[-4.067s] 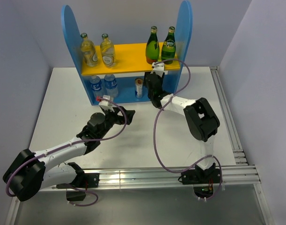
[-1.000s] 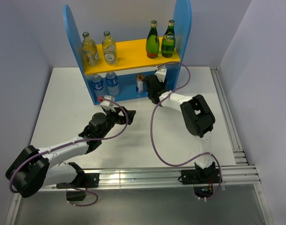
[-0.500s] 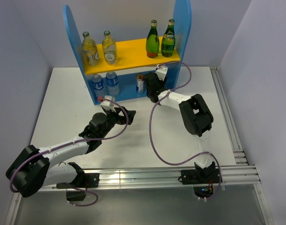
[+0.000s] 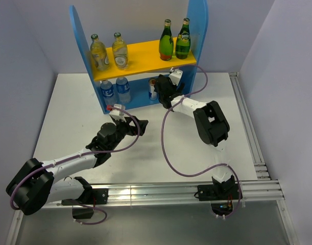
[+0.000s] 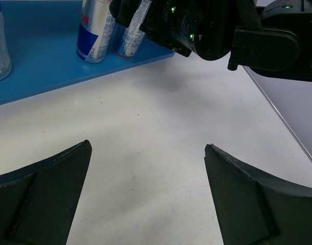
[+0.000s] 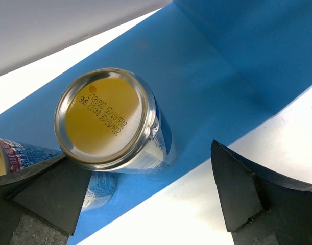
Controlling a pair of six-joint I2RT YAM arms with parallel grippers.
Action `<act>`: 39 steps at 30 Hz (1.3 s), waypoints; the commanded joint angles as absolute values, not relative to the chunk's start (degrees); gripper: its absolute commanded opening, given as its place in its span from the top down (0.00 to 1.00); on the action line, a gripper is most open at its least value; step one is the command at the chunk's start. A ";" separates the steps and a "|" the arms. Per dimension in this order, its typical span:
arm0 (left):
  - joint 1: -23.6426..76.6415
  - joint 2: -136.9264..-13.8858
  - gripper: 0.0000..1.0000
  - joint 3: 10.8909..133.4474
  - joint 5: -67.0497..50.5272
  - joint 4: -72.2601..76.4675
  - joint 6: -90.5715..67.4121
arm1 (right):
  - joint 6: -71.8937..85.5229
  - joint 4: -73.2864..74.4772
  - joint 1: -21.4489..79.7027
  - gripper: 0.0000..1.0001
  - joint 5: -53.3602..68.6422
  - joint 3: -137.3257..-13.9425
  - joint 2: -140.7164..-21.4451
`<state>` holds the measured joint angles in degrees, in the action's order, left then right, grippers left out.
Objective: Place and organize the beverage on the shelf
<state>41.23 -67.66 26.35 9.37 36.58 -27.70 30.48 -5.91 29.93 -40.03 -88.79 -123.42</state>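
Nearest, left of centre over the bare white table (image 4: 69, 117): left gripper (image 5: 147, 148), fingers released and spread wide, grasping nothing, pointed toward the lower level of the rack

Farther on, right of centre: right gripper (image 6: 141, 153), reached in at the open front of the shelf (image 4: 199, 30), fingers likewise apart and clenched on nothing. Between those fingers in the right wrist view: Red Bull can (image 6: 112, 122), gold date-stamped end toward the camera, close against one finger; touching or not, cannot tell. Just beside it, half hidden by that same finger: second can (image 6: 15, 153), pale with red lettering. Two cans in all, both on the right half of the blue base (image 5: 38, 56), near its front edge.

On the left half of the same base: two plastic water bottles (image 4: 107, 91), blue-labelled, side by side.

Above, on the yellow upper board (image 4: 143, 55): four glass bottles, all upright. Two clear bottles (image 4: 98, 52) at the left end, two green bottles (image 4: 166, 42) at the right end, each pair side by side, the pairs well apart.

Eight drinks counted on the rack, four to each level, between two tall blue round-topped side panels, one at either end
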 commanded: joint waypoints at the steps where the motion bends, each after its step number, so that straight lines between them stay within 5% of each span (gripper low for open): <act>1: 41.48 -66.27 0.01 26.54 9.67 37.71 -26.89 | 28.74 -10.90 29.53 0.00 -39.99 -89.30 -119.54; 17: 41.57 -66.09 0.01 27.07 10.37 37.18 -26.72 | 22.58 -17.07 29.62 0.00 -26.72 -68.83 -105.65; 22: 41.92 -60.93 0.01 30.31 15.79 28.25 -27.07 | 26.28 -9.33 32.51 0.00 -27.16 -61.88 -87.22; 28: 42.54 -41.85 0.01 44.53 27.94 6.69 -25.15 | 19.25 6.49 41.21 0.00 -31.48 -70.46 -66.02; 39: 42.80 -41.13 0.01 51.68 26.90 -1.23 -24.61 | 19.42 19.68 43.42 0.00 -27.33 -76.82 -52.22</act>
